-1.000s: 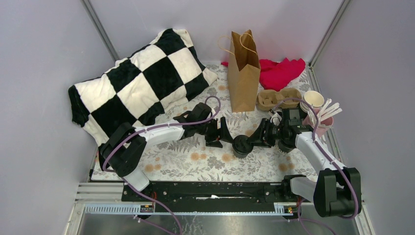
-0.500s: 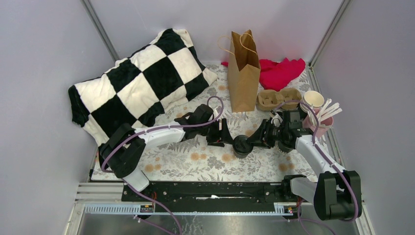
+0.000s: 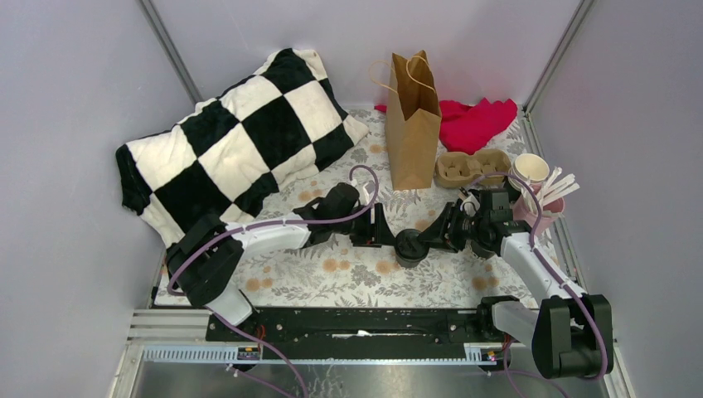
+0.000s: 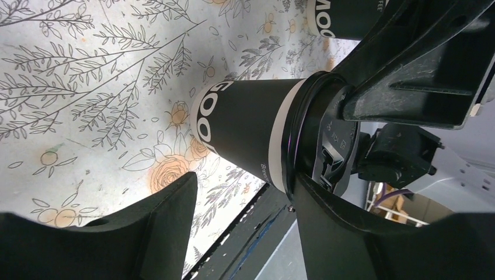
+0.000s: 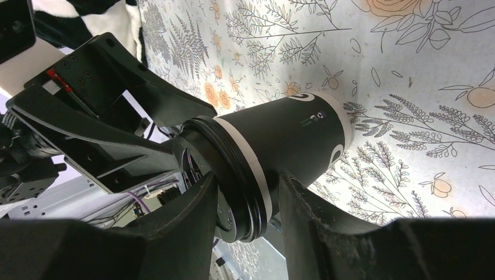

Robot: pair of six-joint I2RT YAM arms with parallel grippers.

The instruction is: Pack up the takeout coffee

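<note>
**A:** Where was the coffee cup?

**B:** Your coffee cup [image 3: 408, 246] stood near the middle of the floral cloth [image 3: 348, 274], lid up. It was between your two grippers and well in front of the brown paper bag [image 3: 412, 124]. I couldn't tell whether its base rested on the cloth or hung just off it.

**A:** And my right gripper?

**B:** Your right gripper [image 5: 248, 182] was at that cup's lid. Its fingers were part open, with the tips close against the lid's edge.

**A:** The left one?

**B:** Your left gripper [image 4: 242, 182] reached in from the opposite side with its jaws apart. Its fingers [image 4: 157, 221] held nothing. The cup lay just past the tips, and one tip was close against the lid's edge. I couldn't tell if it touched.

**A:** Anything else nearby?

**B:** A second black cup [image 4: 344, 17] showed at the top edge of your left wrist view, mostly cut off. The cardboard cup carrier [image 3: 471, 168] sat just right of the bag's foot, apart from the cup between your grippers.
</note>
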